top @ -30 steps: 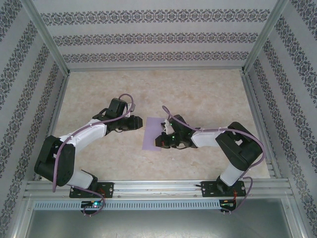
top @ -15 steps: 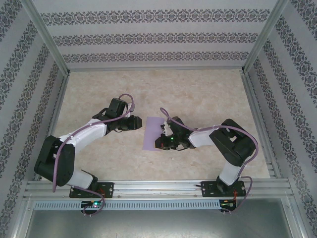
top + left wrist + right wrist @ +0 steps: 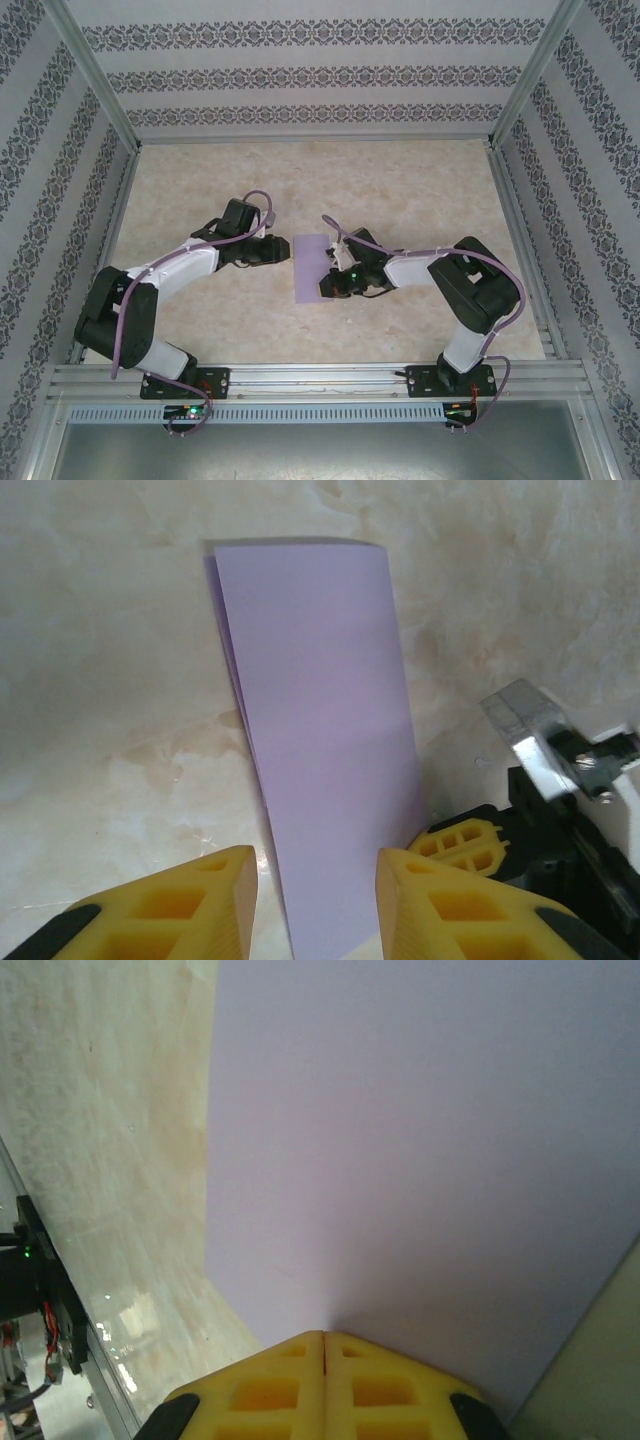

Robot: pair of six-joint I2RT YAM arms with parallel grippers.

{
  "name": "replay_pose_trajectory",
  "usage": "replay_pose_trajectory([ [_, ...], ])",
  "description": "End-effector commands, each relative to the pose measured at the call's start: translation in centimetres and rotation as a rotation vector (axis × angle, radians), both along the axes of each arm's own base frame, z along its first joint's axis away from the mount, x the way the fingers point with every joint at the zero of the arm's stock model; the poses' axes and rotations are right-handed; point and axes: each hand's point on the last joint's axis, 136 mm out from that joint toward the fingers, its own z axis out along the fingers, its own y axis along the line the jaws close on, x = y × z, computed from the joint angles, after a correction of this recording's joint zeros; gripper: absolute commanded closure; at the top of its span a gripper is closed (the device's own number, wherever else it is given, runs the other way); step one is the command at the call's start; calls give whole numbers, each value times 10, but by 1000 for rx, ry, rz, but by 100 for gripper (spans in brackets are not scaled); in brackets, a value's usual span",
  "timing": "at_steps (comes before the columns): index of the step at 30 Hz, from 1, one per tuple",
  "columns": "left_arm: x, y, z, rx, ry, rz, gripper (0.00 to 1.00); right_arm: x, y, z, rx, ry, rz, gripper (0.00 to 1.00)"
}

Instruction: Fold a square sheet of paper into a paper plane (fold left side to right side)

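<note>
The square sheet of paper [image 3: 310, 268] lies flat mid-table, folded in half into a narrow lavender rectangle [image 3: 320, 720]; its layered edges show along the left side in the left wrist view. My left gripper [image 3: 291, 250] hovers at the sheet's left edge, open, its yellow fingers [image 3: 315, 865] astride the strip's near end with nothing held. My right gripper [image 3: 323, 285] is shut, its joined tips [image 3: 323, 1338] pressed down on the paper [image 3: 430, 1140]. One of its yellow fingers [image 3: 462, 838] shows beside the strip.
Beige marbled tabletop [image 3: 400, 190] surrounds the paper. Patterned walls and metal frame posts [image 3: 95, 85] enclose the table on three sides. A metal rail [image 3: 320, 380] with both arm bases runs along the near edge.
My right gripper has slid a little right over the paper, staying shut, and its elbow has swung inward. The left gripper has edged slightly closer to the sheet.
</note>
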Motion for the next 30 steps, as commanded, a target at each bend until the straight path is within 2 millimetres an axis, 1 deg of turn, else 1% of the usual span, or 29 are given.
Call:
replay_pose_trajectory([
  [1, -3, -6, -9, -36, 38, 8, 64, 2, 2, 27, 36, -76, 62, 95],
  [3, -5, -5, -15, -35, 60, 17, 64, 9, 6, 45, 72, -111, 51, 92],
  [5, -6, -5, -19, -43, 77, 28, 64, 14, 6, 57, 99, -130, 31, 92],
  [7, -9, -7, -21, -57, 91, 36, 64, 22, 1, 61, 109, -138, -4, 92],
  [10, -15, -7, -28, -63, 127, 51, 63, 35, -10, 53, 69, -133, -59, 95],
  [12, -19, -7, -32, -66, 155, 64, 63, 42, -15, 43, 39, -120, -90, 98],
  [14, -23, -9, -34, -77, 176, 65, 63, 47, -14, 38, 30, -109, -100, 100],
  [18, -29, -12, -39, -77, 189, 60, 63, 54, -12, 28, 11, -96, -113, 100],
  [25, -36, -18, -44, -74, 216, 44, 63, 58, -20, 6, -51, -75, -148, 100],
  [30, -43, -28, -47, -79, 241, 19, 62, 52, -24, -11, -79, -37, -147, 100],
])
